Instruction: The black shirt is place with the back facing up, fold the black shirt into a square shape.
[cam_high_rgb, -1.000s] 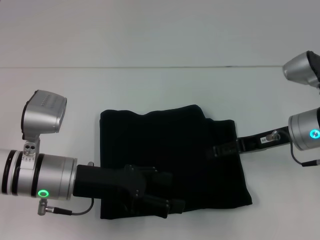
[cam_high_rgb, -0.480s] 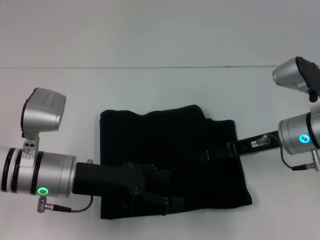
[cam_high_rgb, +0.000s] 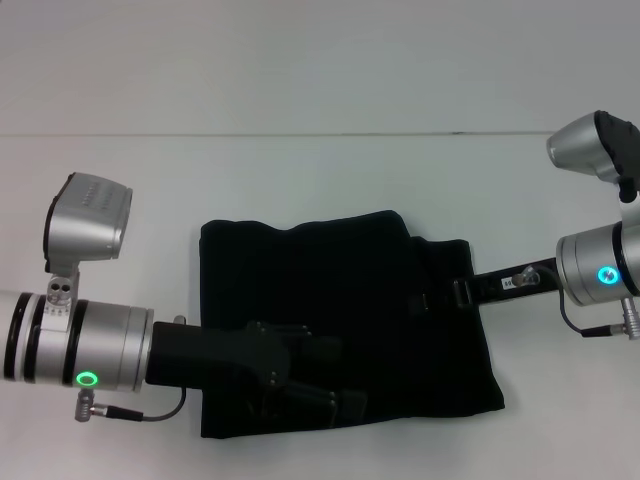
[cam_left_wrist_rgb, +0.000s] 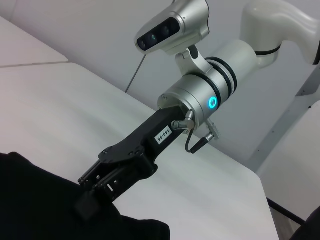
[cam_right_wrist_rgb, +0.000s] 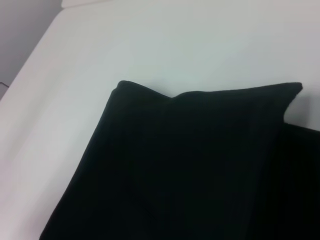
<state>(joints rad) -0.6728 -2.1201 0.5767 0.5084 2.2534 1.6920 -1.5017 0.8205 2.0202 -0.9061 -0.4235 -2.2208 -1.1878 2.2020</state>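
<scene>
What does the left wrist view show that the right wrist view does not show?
Only the left wrist view shows the right claw at the edge of the black shirt, with its arm and the blue ring light. Only the right wrist view shows a wide folded layer of the shirt, with its edge and corners; no claw appears there. Both views share the black shirt and the white table.
</scene>
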